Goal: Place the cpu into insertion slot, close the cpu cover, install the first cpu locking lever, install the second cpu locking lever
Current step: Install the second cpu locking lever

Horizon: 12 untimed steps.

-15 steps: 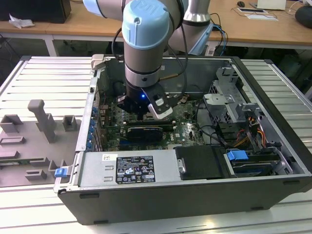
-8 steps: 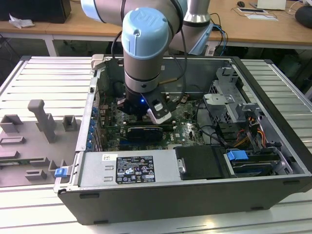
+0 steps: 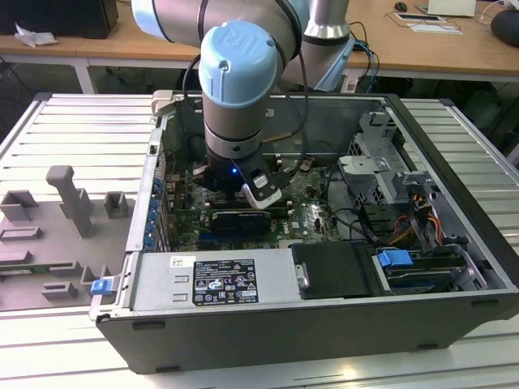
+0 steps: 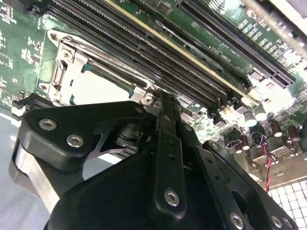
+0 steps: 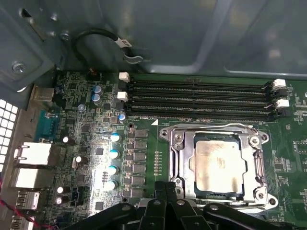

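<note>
- Exterior view: the arm (image 3: 235,89) reaches down from the upper middle of the frame into an open computer case (image 3: 324,324); its wrist sits over the green motherboard (image 3: 312,215) near the centre of the frame. A grey power-supply box (image 3: 211,279) runs along the case's near wall, and a blue tab (image 3: 396,259) sits lower right. A grey fixture tray (image 3: 57,235) lies at the left edge, outside the case
- Second wrist view: the black gripper (image 4: 160,103) takes up the lower half of the frame, its fingers (image 4: 165,124) pressed together into one narrow tip, clenched with nothing visible between them. The tip is down at the corner of the cpu cover (image 4: 72,67), just beside a screw there. The pale top of the cpu (image 4: 96,88) shows through the cover's window, centre left. Long black memory slots (image 4: 158,52) run diagonally above
- First wrist view: the cpu (image 5: 217,163) lies flat in the insertion slot (image 5: 249,197), lower right of centre, with the cpu cover (image 5: 180,153) framing it. The gripper (image 5: 165,189) tip meets the cover's lower left edge. Memory slots (image 5: 201,98) run across the frame above, capacitors (image 5: 114,160) stand to the left
</note>
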{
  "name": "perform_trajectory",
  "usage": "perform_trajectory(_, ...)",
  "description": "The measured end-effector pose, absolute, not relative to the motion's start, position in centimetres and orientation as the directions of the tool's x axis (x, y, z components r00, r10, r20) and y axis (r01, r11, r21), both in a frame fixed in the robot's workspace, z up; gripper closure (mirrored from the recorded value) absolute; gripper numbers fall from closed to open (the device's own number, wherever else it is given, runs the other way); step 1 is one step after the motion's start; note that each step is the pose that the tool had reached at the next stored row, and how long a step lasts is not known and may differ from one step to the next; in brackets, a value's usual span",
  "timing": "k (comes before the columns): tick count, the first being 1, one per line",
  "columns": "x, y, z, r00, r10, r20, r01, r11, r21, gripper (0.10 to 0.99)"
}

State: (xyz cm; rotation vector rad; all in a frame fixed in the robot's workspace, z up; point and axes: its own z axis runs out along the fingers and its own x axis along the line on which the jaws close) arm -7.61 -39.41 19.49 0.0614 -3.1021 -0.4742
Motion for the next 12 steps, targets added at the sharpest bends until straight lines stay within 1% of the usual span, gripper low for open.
perform_trajectory(12, -7.6, -39.4, 21.1, -0.999, -0.039, -0.003, -0.038, 0.954, 0.299, 0.980)
